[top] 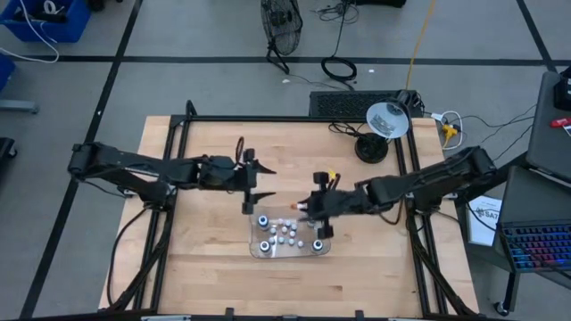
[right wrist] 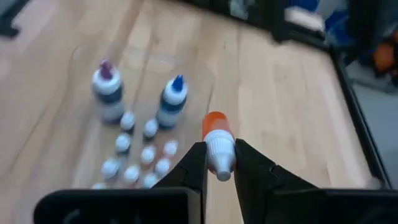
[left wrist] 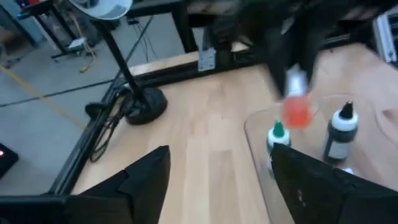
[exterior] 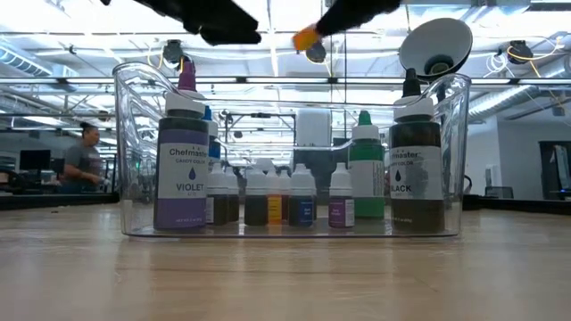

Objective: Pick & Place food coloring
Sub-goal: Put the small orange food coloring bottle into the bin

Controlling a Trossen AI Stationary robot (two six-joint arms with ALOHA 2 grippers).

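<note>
A clear tray (top: 259, 251) near the table's middle holds the food coloring: big bottles at its corners, such as violet (exterior: 183, 160), green (exterior: 366, 169) and black (exterior: 415, 165), with several tiny bottles (top: 284, 234) between them. My right gripper (top: 305, 207) hangs over the tray's far edge, shut on a small orange bottle (right wrist: 215, 127). In the left wrist view this orange bottle (left wrist: 297, 113) shows above the tray. My left gripper (top: 260, 185) stands open above the wood just beyond the tray's far left corner, with nothing between its fingers. My right gripper pinches the orange bottle's white end (right wrist: 220, 159) between its two fingers (right wrist: 194, 167). The orange body sticks out ahead of the fingertips. The fingers slant downward from the table's right side. The bottle is lifted clear, above the tray and the other bottles.
A desk lamp (top: 385, 120) with a round black base (top: 372, 148) stands at the table's far right. A black frame rail (top: 294, 119) runs along the far edge. Bare wood lies left, right and near of the tray.
</note>
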